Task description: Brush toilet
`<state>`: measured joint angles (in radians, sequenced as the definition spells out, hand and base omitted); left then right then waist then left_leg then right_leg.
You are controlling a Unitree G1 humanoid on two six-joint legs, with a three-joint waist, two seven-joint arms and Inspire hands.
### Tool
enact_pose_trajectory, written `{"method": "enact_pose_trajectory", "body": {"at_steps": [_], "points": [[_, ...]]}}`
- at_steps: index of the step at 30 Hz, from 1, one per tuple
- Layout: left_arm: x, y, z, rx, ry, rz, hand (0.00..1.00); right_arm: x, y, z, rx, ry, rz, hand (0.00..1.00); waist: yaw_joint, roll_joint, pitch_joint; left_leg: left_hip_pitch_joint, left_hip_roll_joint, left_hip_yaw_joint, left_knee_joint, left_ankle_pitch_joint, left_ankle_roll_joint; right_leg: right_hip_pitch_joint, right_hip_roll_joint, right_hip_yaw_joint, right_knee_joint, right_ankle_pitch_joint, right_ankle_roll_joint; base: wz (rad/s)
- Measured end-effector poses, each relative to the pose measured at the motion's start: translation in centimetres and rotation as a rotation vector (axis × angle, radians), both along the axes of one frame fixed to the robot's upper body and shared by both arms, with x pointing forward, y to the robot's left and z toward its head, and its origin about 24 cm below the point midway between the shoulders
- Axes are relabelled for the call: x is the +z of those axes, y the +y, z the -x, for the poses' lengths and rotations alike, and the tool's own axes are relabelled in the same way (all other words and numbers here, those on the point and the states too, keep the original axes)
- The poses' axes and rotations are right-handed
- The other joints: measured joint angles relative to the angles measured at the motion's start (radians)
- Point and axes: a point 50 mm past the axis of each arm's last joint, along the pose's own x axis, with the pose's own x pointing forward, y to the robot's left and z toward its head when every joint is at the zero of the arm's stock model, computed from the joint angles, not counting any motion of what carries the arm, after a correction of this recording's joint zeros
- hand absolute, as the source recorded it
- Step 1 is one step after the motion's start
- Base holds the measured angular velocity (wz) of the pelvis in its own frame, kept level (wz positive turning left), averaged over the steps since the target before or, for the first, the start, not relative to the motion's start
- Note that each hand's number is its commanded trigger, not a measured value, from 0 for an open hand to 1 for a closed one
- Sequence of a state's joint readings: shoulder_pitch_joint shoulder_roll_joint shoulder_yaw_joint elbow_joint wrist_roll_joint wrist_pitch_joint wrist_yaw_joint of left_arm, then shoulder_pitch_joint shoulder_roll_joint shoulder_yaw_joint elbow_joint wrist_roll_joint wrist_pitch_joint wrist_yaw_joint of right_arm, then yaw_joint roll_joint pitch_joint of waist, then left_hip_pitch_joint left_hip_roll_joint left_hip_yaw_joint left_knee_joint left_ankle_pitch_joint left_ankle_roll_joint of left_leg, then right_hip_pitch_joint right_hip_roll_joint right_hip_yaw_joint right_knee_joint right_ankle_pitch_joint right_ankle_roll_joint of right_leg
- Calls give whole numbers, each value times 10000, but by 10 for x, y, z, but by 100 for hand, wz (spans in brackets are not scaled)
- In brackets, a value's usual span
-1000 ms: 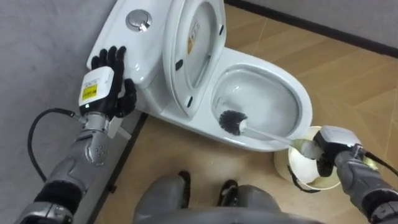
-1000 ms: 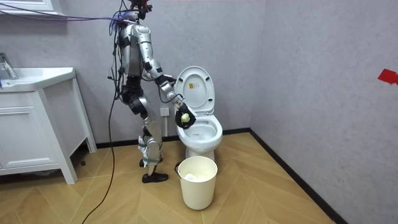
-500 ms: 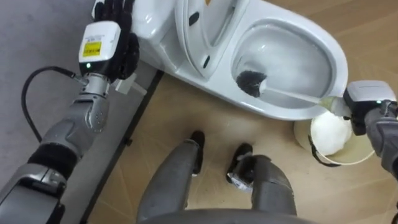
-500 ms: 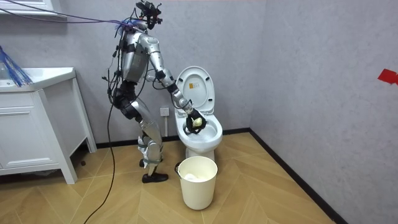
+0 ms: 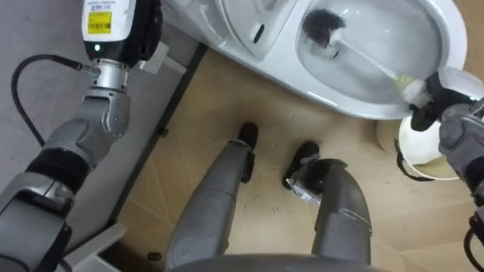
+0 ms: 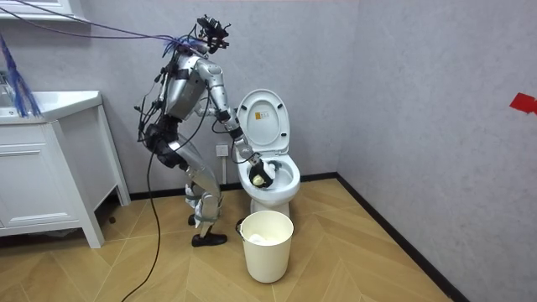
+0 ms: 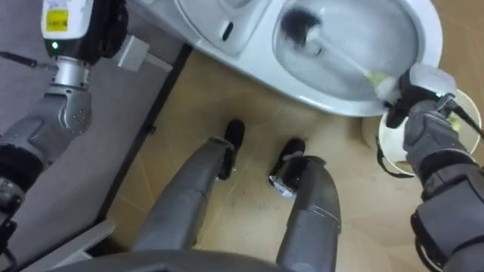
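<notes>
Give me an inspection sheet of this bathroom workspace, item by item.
Surface: wood-pattern floor; the robot stands on it before the toilet.
Job's things: toilet, lid raised; toilet brush, head down in the bowl.
Clutter: white bin beside the toilet, something pale inside.
Hands: right hand curled round the brush handle; left hand raised by the wall, left of the toilet.
Cables: nothing seen apart from the robot's own.
Surroundings: grey walls; white cabinet at the room view's left.

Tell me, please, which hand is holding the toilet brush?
The right hand, at the rim of the toilet, grips the brush; the left hand is on its other side, off the brush.
</notes>
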<state>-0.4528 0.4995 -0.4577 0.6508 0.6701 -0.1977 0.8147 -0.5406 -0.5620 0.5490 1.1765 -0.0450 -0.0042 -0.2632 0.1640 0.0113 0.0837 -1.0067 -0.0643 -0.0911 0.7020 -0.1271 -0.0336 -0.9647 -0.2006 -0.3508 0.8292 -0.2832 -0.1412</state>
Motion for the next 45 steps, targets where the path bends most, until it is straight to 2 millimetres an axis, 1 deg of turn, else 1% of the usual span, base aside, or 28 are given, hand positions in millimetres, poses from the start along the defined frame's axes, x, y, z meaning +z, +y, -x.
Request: {"method": "enact_pose_trajectory", "body": {"at_steps": [1, 2, 5, 7, 9, 13, 16, 17, 19, 20, 21, 22, 23, 24, 26, 27, 29, 32, 34, 37, 41, 43, 44, 45], "points": [[1, 0, -1, 20, -71, -14, 0, 0, 0, 0, -194, -84, -227, 100, -47, -35, 22, -31, -1, 2, 71, 1, 2, -6, -3, -2, 53, -31, 14, 14], [2, 0, -1, 80, -193, -35, 0, 0, -2, 1, -530, -237, -570, 100, -140, -85, 40, -98, 16, 10, 187, 4, 11, 1, 0, -56, 84, -80, 72, 7], [6, 1, -3, 238, -527, -200, 0, 1, -7, 1, -948, -319, -819, 100, -322, -263, 106, -146, 29, 22, 268, 39, 70, 6, -2, -93, 82, -50, 147, 1], [6, 2, -3, 314, -593, -213, 0, 2, -7, 1, -1003, -312, -1016, 100, -468, -280, 99, -165, 13, 40, 231, 33, 119, 10, -20, -93, 75, 1, 181, 0], [6, 4, -3, 392, -625, -284, 0, 2, -8, 1, -1002, -256, -1138, 100, -582, -279, 97, -185, 4, 76, 229, 8, 127, 11, -28, -85, 36, 125, 260, -4], [7, 6, -6, 529, -700, -564, 0, 3, -8, 0, -877, -89, -1092, 100, -640, -283, 86, -164, -6, 118, 249, 40, 172, 45, -68, -100, 24, 214, 272, -1], [6, 8, -6, 602, -530, -773, 0, 3, -8, -1, -358, 217, -340, 100, -560, -263, 74, -92, 4, 138, 249, 49, 189, 127, -73, -115, -2, 259, 241, -3], [6, 8, -7, 661, -481, -939, 0, 4, -8, -1, 68, 475, 314, 100, -523, -239, 61, -73, 0, 151, 249, 48, 191, 131, -76, -96, 4, 265, 246, -5], [4, 9, -7, 760, -373, -1219, 0, 4, -6, -2, 937, 1045, 1549, 100, -478, -116, 62, -13, 5, 123, 255, 46, 196, 222, -71, -150, -28, 269, 245, 0], [3, 9, -8, 773, -236, -1322, 0, 2, -4, -1, 1553, 1454, 2369, 100, -440, -44, 37, 30, 5, 101, 232, 46, 195, 276, -57, -164, -70, 275, 256, 0], [2, 8, -8, 784, -146, -1385, 0, 0, -1, -1, 2239, 1842, 3203, 100, -350, -16, 23, 80, 10, 141, 181, 47, 193, 279, -50, -113, -79, 275, 256, -5], [1, 8, -9, 796, -94, -1383, 0, -1, 0, 0, 2573, 2045, 3653, 100, -272, 2, 18, 95, 22, 163, 176, 46, 195, 276, -44, -95, -84, 277, 257, -10], [-1, 7, -9, 789, 79, -1426, 0, -3, 3, 0, 3142, 2415, 4394, 100, -156, 113, 0, 104, 50, 178, 180, 31, 211, 290, -39, -118, -110, 284, 242, -8], [-2, 6, -9, 811, 195, -1448, 0, -1, 0, 1, 3111, 2542, 4783, 100, -69, 252, -9, 109, 50, 183, 176, 25, 219, 299, -38, -119, -119, 285, 243, -6], [-3, 6, -9, 821, 406, -1497, 0, 3, -8, 2, 3062, 2717, 5439, 100, 78, 410, -41, 145, 47, 223, 138, 19, 227, 306, -57, -104, -119, 283, 240, 0], [-6, 6, -8, 837, 559, -1525, 0, 5, -10, 2, 3145, 2865, 5862, 100, 127, 440, -35, 234, 45, 260, 57, 19, 227, 356, -78, -89, -134, 273, 226, 0], [-10, 3, -8, 874, 802, -1491, 0, 4, -10, 4, 3324, 3021, 6263, 100, 134, 455, -38, 400, 37, 258, -58, 17, 219, 500, -82, -91, -181, 236, 213, 5], [-16, 1, -6, 971, 976, -1333, 0, 3, -12, 8, 3645, 3183, 6857, 100, 149, 469, -46, 544, 65, 218, -156, -22, 168, 643, -8, -96, -316, 225, 197, 1], [-18, 0, -4, 1017, 942, -1276, 0, 6, -14, 8, 3740, 3150, 7305, 100, 207, 478, -52, 534, 74, 218, -148, -67, 171, 638, 20, -79, -329, 214, 186, 0], [-19, -3, -4, 962, 870, -1261, 0, 4, -20, 16, 3862, 3175, 7635, 100, 263, 588, -71, 517, 170, 229, 24, -178, 205, 724, 108, -98, -336, 193, 176, 0], [-24, -5, 0, 965, 922, -1168, 0, 2, -24, 22, 3860, 3163, 8003, 100, 350, 699, -138, 526, 167, 278, 55, -237, 292, 750, 89, -80, -334, 151, 227, -1], [-24, -5, 0, 962, 959, -1192, 0, 3, -26, 23, 3800, 3177, 8102, 100, 395, 728, -157, 538, 171, 308, 69, -273, 310, 750, 82, -53, -326, 138, 243, -3], [-25, -6, 0, 945, 988, -1198, 0, 3, -27, 24, 3740, 3188, 8124, 100, 397, 770, -183, 528, 162, 297, 80, -285, 317, 750, 77, -59, -320, 121, 259, 0], [-24, -7, 0, 933, 1001, -1168, 0, 6, -27, 21, 3698, 3087, 8144, 100, 397, 773, -185, 522, 149, 292, 69, -285, 319, 745, 50, -87, -316, 108, 254, 4]]}}
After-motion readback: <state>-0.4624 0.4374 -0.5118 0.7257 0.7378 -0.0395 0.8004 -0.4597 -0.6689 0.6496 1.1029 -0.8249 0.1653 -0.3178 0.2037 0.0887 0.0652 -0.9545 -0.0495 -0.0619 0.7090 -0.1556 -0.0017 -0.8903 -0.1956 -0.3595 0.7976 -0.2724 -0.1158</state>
